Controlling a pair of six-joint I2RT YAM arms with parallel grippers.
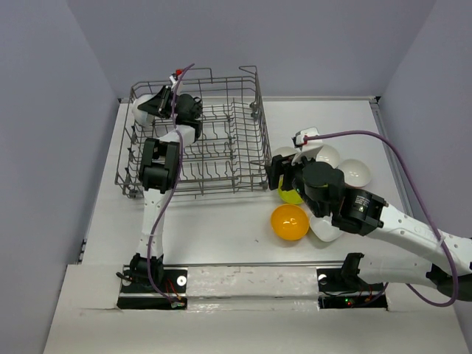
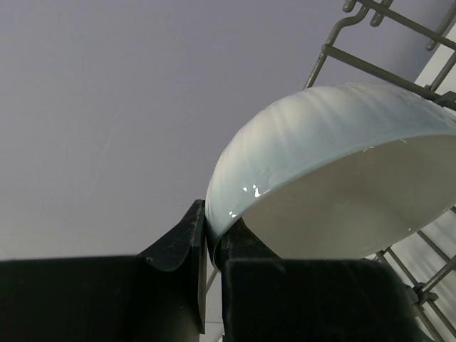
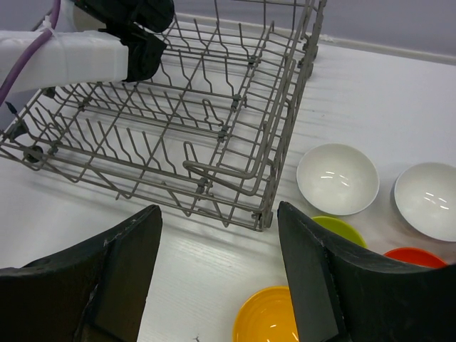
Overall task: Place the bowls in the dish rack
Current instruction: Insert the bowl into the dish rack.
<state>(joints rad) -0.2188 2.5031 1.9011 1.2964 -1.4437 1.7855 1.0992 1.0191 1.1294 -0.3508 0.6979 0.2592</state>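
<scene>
Bowl [image 2: 320,157], glossy white, pinched by left pincer [image 2: 212,235] | right pincer [image 3: 219,217] spread | wire rack [image 3: 214,121]

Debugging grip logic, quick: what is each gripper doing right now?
Left gripper: closed on the rim of a white bowl.
Right gripper: open, holding nothing.
</scene>
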